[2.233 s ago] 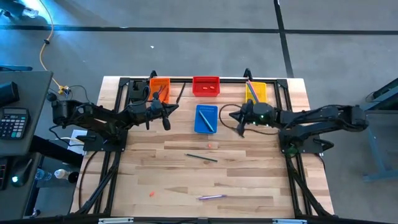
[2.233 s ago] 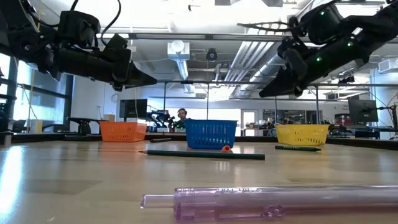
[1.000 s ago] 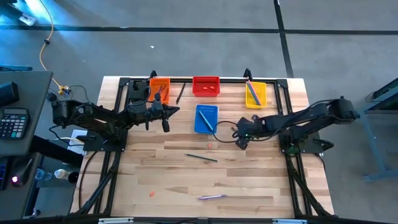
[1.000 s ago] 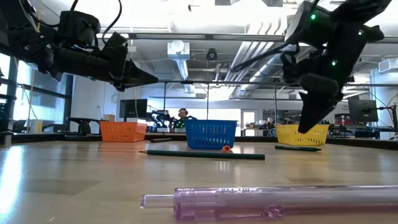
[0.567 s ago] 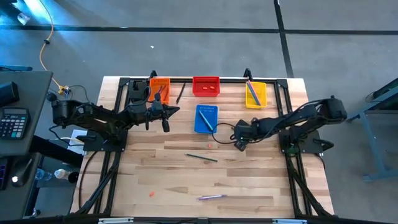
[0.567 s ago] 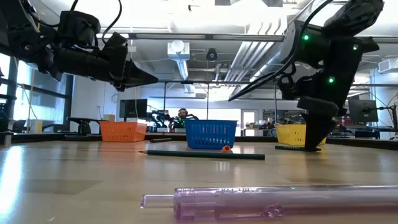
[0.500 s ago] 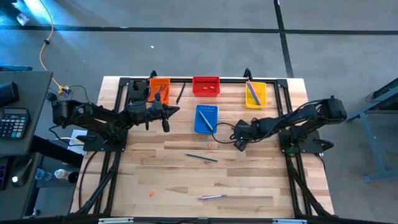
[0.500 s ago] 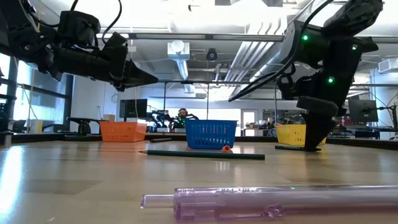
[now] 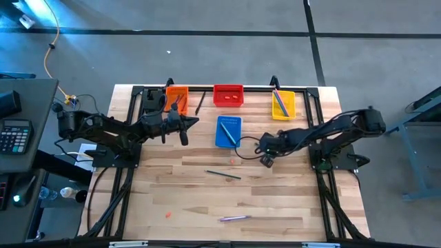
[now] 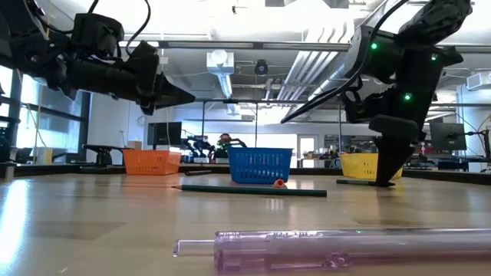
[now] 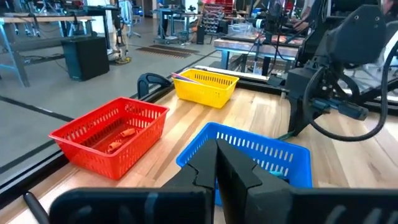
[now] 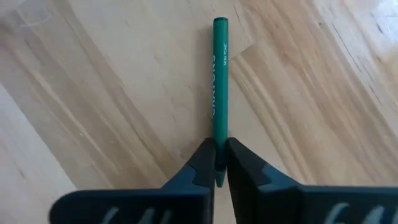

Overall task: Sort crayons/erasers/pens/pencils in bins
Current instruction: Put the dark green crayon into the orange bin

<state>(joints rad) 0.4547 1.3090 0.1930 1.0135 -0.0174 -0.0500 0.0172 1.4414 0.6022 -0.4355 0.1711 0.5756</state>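
A green pen (image 12: pixel 219 93) lies flat on the table right of the blue bin (image 9: pixel 228 131). My right gripper (image 9: pixel 264 161) points steeply down onto it and is shut on one of its ends. My left gripper (image 9: pixel 196 122) hovers shut above the table between the orange bin (image 9: pixel 176 96) and the blue bin, holding nothing. The red bin (image 9: pixel 228 95) and the yellow bin (image 9: pixel 283 103) stand along the far edge. A dark pencil (image 9: pixel 222 173), a purple pen (image 9: pixel 233 218) and two small erasers (image 9: pixel 233 161) (image 9: pixel 167 214) lie loose on the table. My right gripper pinches the green pen's near end (image 12: pixel 218 149) between its two fingers, which lie across the stick. The fingers (image 10: pixel 386 172) come from above, slanting steeply down. The pen rests flat on the table, its free end (image 12: pixel 220 25) pointing away from the gripper.
The yellow bin holds several pens, the blue bin a stick, the red bin small red pieces (image 11: pixel 118 142). A dark stick (image 9: pixel 200 103) lies between the orange and red bins. A black frame (image 9: pixel 207 88) rims the table's far edge. Bare wood lies in the near half.
My right gripper has sunk to the table right of the blue bin and has shut on the green pen's end. The pen lies on the wood where it was.
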